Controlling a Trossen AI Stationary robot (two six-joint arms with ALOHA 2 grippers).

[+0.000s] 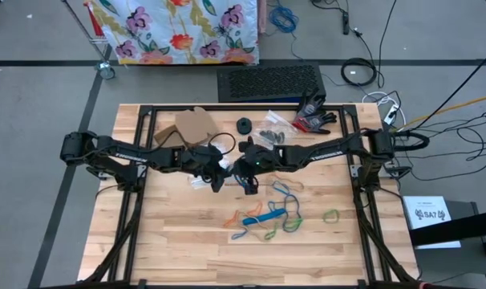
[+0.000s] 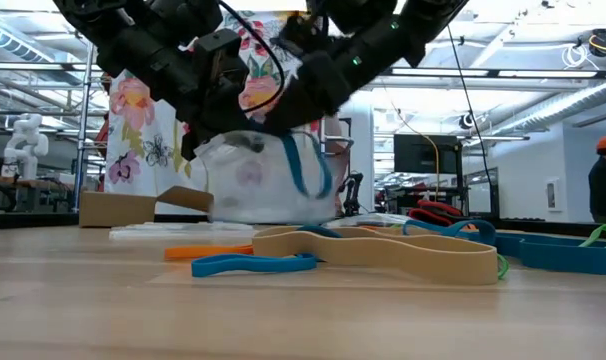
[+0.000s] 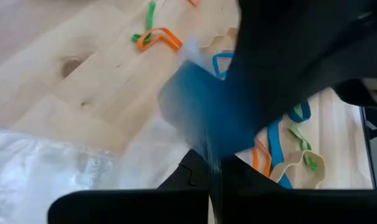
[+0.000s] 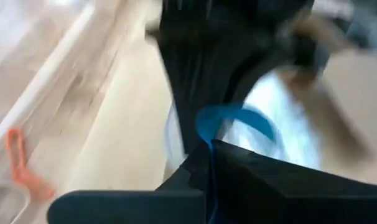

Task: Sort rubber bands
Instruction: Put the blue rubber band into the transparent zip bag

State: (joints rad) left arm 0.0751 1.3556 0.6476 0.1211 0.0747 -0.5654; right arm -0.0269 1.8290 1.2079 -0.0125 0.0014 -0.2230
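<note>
- I have both dark arms meeting over the middle of the wooden counter (image 1: 179, 241), above a clear plastic bag (image 2: 248, 185) that the left gripper (image 1: 215, 181) holds up by its edge with closed fingers.
- The right gripper (image 1: 245, 178) sits just beside it, fingers closed on a blue rubber band (image 2: 308, 170) that hangs as a limp loop, long axis running up and down, lower end against the bag.
- My worry: the two grippers are almost touching, so a small move could knock them together or pull the bag loose.
- The blue band may slide down the outside of the bag instead of going in; I cannot tell where the bag's mouth is.
- The other rubber bands (image 1: 271, 217) lie in a loose tangle on the counter nearer the front edge, with one green band (image 1: 331, 215) apart from them; a dropped band would land back among them.
- A wide tan band (image 2: 383, 250) lies flat, long axis across the low view, with a blue band (image 2: 253, 264) and an orange band (image 2: 208, 252) beside it.
</note>
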